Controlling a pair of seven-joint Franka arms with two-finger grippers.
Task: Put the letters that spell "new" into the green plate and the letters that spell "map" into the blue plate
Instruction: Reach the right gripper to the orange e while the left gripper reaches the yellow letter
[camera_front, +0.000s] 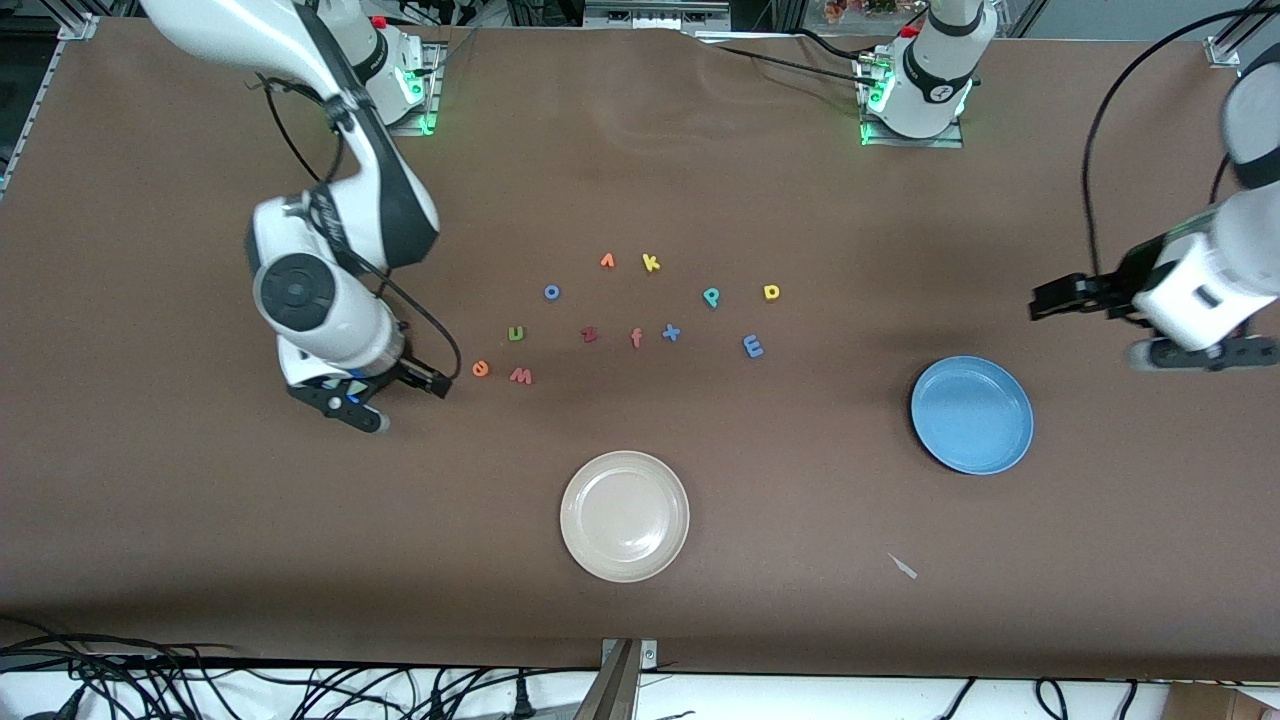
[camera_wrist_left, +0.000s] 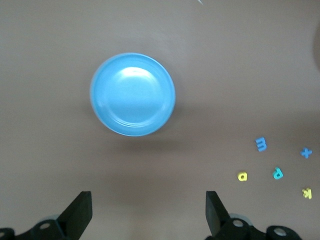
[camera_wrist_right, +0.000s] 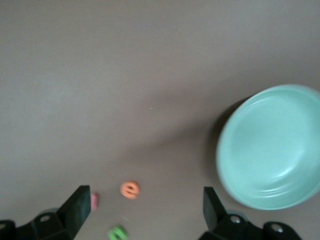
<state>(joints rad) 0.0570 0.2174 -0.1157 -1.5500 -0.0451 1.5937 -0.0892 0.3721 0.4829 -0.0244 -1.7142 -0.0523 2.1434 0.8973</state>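
Nearest your front camera, you are seeing the round beige plate (camera_front: 625, 516), holding nothing and not part of the job. Toward the left arm's end, a little farther from the camera, the round mid-blue plate (camera_front: 971, 414) is also sitting bare.

The round pale mint-green plate (camera_wrist_right: 272, 147) is showing only in the right wrist view, close beside the right gripper (camera_front: 400, 395); in the front view the right arm is covering it.

All 6 wanted letters are lying loose on the brown table (camera_front: 200, 560):
- orange rounded e (camera_front: 481, 368), pinkish-red w (camera_front: 521, 376) and green n (camera_front: 516, 333), clustered at the right arm's end
- teal p (camera_front: 711, 296), yellow rounded a (camera_front: 771, 292) and blue m (camera_front: 753, 346), nearer the blue plate

The split is probably giving each arm its own word.

Right gripper is hanging well above the table, just beside the e, fingers wide apart, gripping nothing, likely lining up on that letter.

Left gripper (camera_front: 1150, 325) is hovering near the blue plate, fingers spread and holding nothing, and you are looking straight down on that plate through its wrist camera.
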